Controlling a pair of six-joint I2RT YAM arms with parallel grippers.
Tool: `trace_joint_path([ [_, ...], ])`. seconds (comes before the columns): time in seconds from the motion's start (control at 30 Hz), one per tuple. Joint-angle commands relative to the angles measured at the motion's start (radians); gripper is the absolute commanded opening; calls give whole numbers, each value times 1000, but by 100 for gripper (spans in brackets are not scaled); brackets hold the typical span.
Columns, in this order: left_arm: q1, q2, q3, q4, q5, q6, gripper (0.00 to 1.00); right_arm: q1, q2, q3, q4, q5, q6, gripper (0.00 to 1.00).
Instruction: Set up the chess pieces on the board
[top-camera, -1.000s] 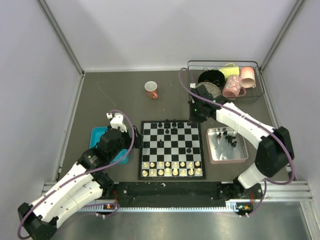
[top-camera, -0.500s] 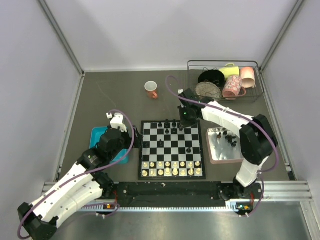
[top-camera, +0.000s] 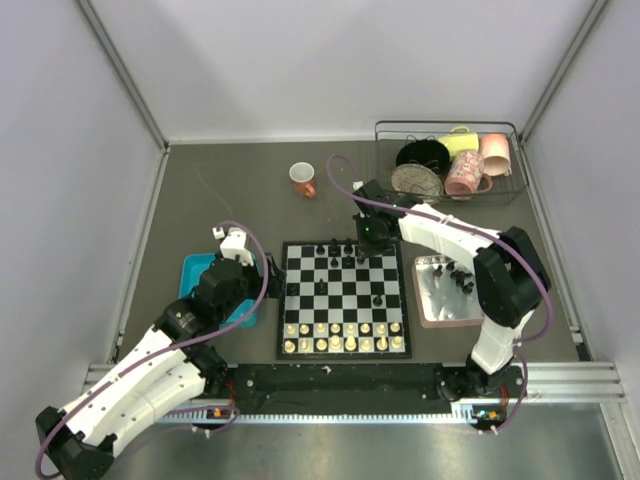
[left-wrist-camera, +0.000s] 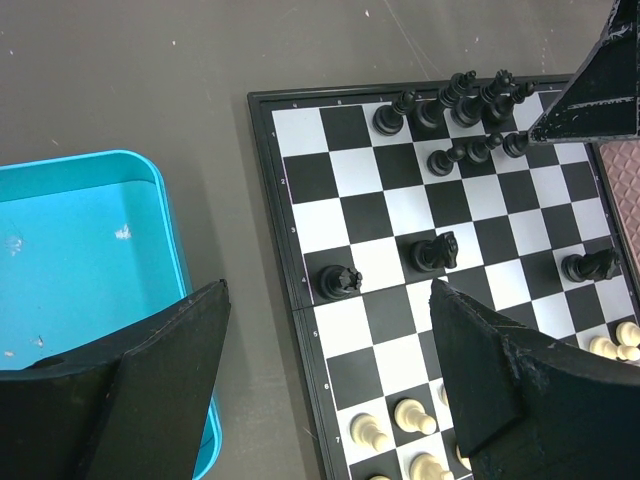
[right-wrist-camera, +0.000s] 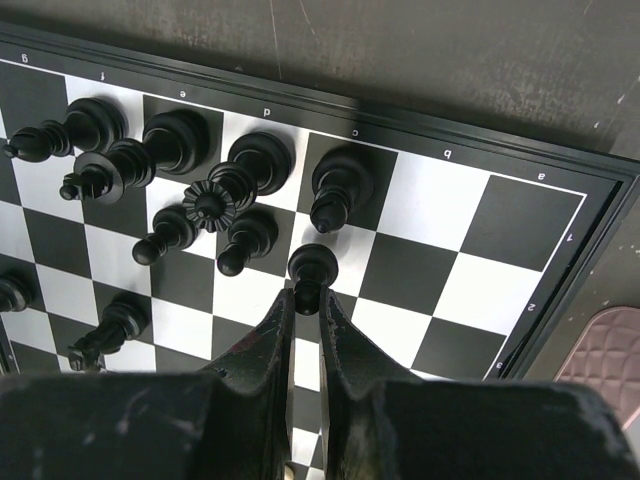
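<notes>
Chess pieces (right-wrist-camera: 255, 160) in glossy black are grouped along the 12 o'clock edge of the board (right-wrist-camera: 440, 205), in two rows. One black pawn (right-wrist-camera: 312, 262) sits at the 3 o'clock end of the second row. The right gripper (right-wrist-camera: 307, 300) is closed to a narrow gap on its stem. In the right wrist view the pawn stands at 12 o'clock of the fingertips, and one far-edge piece stands at 12 to 1 o'clock of it, the others at 9 to 11 o'clock. Whether its base touches the square cannot be told. Three further black pieces stand apart mid-board. Cream-white pieces (top-camera: 345, 343) fill the two rows at the 6 o'clock edge. The left gripper (left-wrist-camera: 325, 300) is spread wide and holds nothing. It hangs over the 9 o'clock border, with the teal tray (left-wrist-camera: 80, 260) just beside it at 9 o'clock. A pink tray (top-camera: 450, 305) carrying more black pieces lies at 3 o'clock of the board.
</notes>
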Motion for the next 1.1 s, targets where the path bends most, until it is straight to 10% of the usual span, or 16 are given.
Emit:
trace_joint_path([
  [0.0, -3, -12, -8, 34, -1, 2, 86, 12, 10, 30, 17, 24, 0, 0],
  [0.63, -3, -13, -10, 33, -1, 2, 86, 12, 36, 30, 12, 24, -6, 2],
  [1.07, -1, -21, -7, 25, -4, 2, 86, 15, 9, 36, 14, 11, -6, 38],
])
